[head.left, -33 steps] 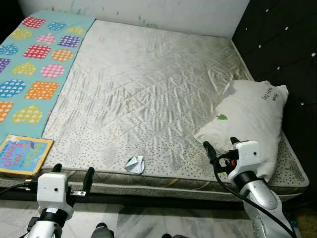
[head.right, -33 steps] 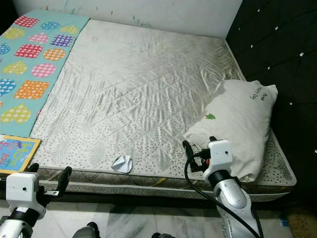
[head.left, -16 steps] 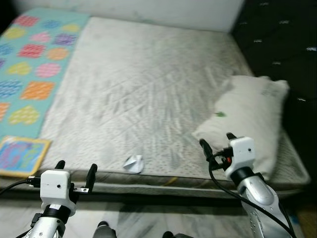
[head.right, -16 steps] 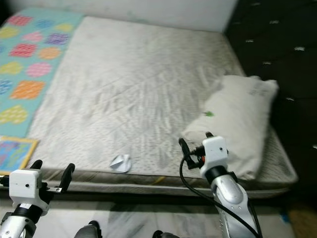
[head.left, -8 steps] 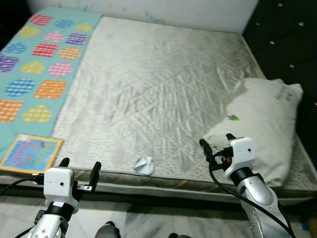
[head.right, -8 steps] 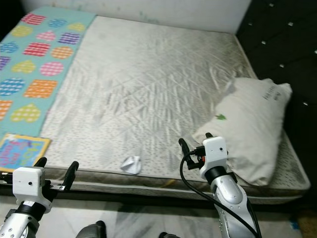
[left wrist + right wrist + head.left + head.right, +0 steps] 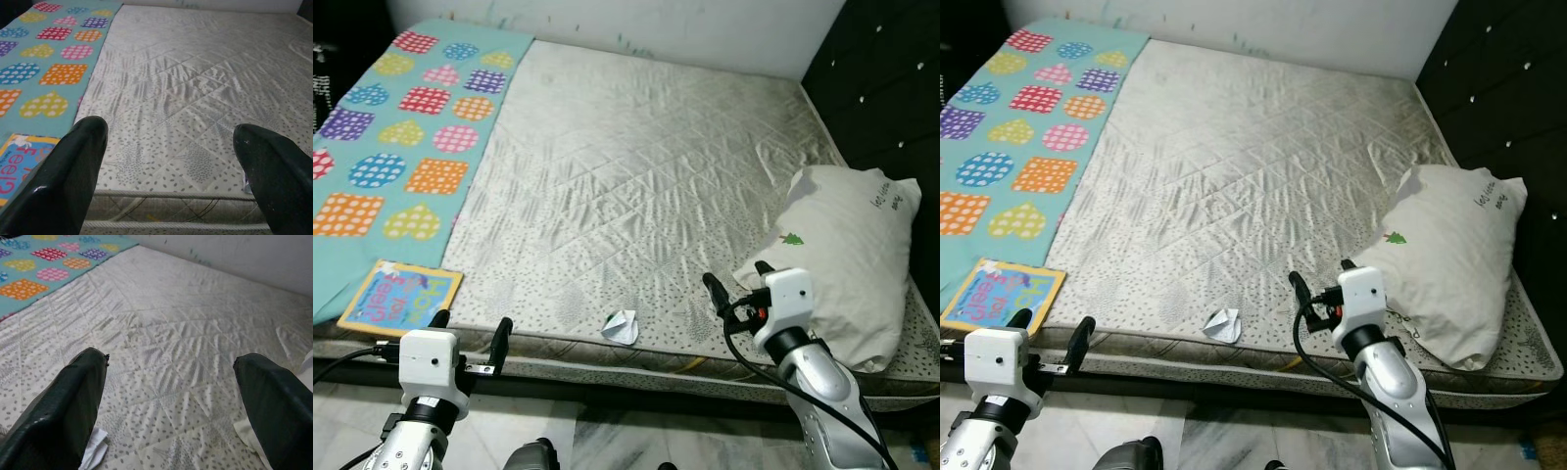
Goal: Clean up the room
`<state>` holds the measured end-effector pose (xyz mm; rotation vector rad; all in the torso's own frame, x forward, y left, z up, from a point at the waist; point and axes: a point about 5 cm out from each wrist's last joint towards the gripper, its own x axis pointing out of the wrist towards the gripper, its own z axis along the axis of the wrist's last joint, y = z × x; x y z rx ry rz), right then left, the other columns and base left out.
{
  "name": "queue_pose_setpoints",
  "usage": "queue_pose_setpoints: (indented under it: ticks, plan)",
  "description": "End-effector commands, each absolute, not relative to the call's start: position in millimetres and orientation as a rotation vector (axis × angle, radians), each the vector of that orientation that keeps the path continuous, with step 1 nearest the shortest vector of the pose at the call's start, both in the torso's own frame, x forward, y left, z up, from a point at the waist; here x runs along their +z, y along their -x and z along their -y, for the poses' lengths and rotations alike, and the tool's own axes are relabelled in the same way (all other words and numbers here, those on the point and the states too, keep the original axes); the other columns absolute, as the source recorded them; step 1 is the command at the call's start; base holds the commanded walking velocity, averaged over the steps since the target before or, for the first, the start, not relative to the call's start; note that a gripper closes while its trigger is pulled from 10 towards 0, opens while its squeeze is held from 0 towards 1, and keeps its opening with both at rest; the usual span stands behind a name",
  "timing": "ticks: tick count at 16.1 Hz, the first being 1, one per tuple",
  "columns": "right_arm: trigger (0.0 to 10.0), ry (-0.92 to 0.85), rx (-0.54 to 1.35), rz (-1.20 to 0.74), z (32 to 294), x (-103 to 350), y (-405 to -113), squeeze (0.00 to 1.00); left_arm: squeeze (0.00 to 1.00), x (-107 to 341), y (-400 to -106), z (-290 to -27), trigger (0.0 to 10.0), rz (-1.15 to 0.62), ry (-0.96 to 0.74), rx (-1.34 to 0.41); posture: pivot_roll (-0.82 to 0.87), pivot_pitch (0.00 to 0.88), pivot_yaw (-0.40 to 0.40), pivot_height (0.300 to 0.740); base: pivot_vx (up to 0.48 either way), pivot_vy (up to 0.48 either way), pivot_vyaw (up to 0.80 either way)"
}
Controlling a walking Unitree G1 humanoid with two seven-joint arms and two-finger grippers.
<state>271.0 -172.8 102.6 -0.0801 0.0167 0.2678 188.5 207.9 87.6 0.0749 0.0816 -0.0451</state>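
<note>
A small crumpled white paper (image 7: 621, 327) lies near the front edge of the bare quilted mattress (image 7: 636, 186). A colourful children's book (image 7: 401, 297) rests at the front left corner, on a teal blanket (image 7: 406, 127) with bright hearts and squares. A white pillow (image 7: 847, 259) lies at the right side. My left gripper (image 7: 472, 325) hangs open just before the bed's edge, between book and paper. My right gripper (image 7: 737, 279) is open over the front edge, between the paper and the pillow. In the right wrist view the paper (image 7: 95, 445) shows beside one finger.
A black tufted headboard (image 7: 891, 98) stands along the right side and a white wall (image 7: 705, 29) runs behind the bed. Pale marble floor (image 7: 626, 441) lies in front of the bed, under my arms.
The whole picture has shifted, so the camera has moved and the bed now sits further right in view. Both grippers stay open in much the same pose; nothing on the bed has moved.
</note>
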Motion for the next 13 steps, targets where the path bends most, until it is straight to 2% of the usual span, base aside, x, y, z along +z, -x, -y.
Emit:
queue_pose_setpoints:
  ticks: [1, 7, 12, 13]
  plan:
    - [10.0, 0.089, 0.262, -0.039, 177.4, 99.9, -270.5, 0.0, 0.0, 84.3, -187.4, -207.7, 10.0, -0.101, -0.069, -0.042, 0.09, 0.164, -0.112, 0.74, 0.0, 0.349, 0.0]
    - [10.0, 0.093, 0.276, -0.053, 175.5, 99.2, -269.8, 0.0, 0.0, 85.0, -189.5, -208.2, 10.0, -0.098, -0.071, -0.045, 0.08, 0.172, -0.105, 0.74, 0.0, 0.38, 0.0]
    - [10.0, 0.166, 0.277, -0.049, 173.8, 97.5, -269.6, 0.0, 0.0, 84.8, -190.7, -208.2, 10.0, -0.098, -0.072, -0.043, 0.08, 0.178, -0.106, 0.74, 0.0, 0.417, 0.0]
    - [10.0, 0.174, 0.287, -0.041, 173.3, 98.1, -269.9, 0.0, 0.0, 84.5, -190.6, -208.0, 10.0, -0.101, -0.076, -0.044, 0.08, 0.178, -0.106, 0.74, 0.0, 0.0, 0.0]
